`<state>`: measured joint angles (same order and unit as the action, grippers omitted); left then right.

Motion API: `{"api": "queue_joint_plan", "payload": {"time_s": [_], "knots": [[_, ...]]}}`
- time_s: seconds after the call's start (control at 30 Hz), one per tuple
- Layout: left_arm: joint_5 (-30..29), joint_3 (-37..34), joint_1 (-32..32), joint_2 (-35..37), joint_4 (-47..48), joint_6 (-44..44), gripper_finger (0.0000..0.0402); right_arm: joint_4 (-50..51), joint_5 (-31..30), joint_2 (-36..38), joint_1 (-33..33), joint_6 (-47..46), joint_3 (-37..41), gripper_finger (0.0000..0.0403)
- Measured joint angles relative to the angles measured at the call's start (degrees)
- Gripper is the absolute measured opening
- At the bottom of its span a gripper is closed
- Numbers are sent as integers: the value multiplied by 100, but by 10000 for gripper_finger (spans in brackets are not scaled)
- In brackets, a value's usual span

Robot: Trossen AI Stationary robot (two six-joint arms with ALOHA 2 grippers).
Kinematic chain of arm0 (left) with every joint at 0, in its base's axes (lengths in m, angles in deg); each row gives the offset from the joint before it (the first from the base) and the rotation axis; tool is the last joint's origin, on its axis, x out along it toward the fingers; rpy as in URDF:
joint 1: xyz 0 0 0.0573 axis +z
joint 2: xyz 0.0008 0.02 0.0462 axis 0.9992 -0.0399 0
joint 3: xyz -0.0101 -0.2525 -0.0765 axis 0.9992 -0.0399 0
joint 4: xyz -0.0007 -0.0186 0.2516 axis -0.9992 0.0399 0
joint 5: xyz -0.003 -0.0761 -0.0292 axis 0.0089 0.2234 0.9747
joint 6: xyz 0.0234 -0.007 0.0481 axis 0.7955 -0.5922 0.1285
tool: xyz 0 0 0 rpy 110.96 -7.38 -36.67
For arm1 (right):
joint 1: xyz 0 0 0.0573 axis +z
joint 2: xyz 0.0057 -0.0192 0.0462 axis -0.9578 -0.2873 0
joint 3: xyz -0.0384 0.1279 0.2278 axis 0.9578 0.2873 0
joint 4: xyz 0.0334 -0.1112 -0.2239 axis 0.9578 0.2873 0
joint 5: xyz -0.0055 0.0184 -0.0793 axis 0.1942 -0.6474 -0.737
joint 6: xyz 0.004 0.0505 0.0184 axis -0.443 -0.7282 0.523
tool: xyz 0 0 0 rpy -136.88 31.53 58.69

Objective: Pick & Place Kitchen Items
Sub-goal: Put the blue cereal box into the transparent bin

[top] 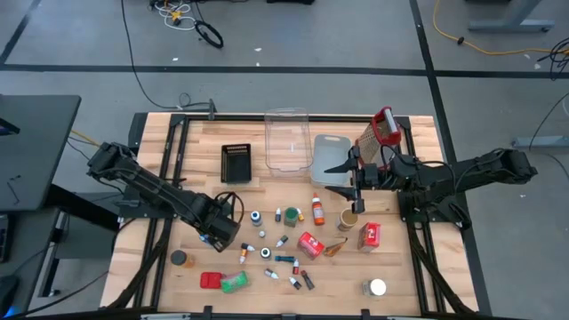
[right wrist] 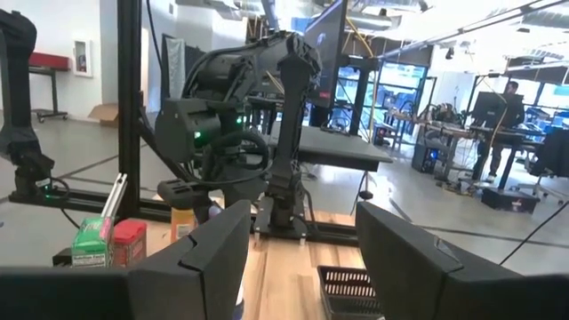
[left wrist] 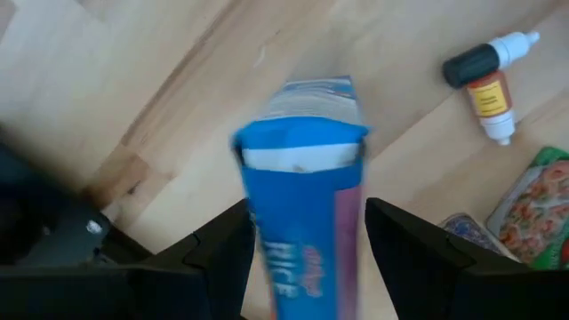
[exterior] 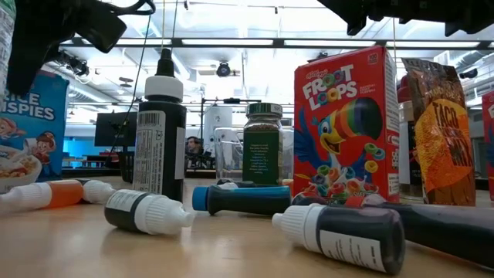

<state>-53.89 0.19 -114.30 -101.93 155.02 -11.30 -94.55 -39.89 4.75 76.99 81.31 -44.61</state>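
Left tool [left wrist: 307, 258] open over blue Rice Krispies box [left wrist: 302, 178], not yet gripping; risk: box slips, tilts. Right tool [right wrist: 302, 258] part open, empty, above table [top: 160, 293].

Grey concrete floor [top: 293, 36] around the wooden table [top: 160, 160], black and yellow cables [top: 480, 31] at 12 and 1 o'clock. Dark desk [top: 36, 142] at 9 o'clock. Ceiling strip lights [exterior: 231, 42], bright open lab.
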Motion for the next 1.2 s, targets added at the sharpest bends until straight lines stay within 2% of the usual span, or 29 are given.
{"api": "queue_joint_plan", "payload": {"time_s": [0.3,0.67,0.83,1.2], "knots": [[-163,-2,17,0,-200,243,217,4,-2,0,0,81,0,214],[-354,-2,200,0,-241,265,129,5,-2,0,1,76,0,214],[-342,0,372,0,-240,483,103,4,0,0,0,73,0,214],[-601,198,1035,130,-187,1475,98,4,-2,0,2,66,0,214]]}}
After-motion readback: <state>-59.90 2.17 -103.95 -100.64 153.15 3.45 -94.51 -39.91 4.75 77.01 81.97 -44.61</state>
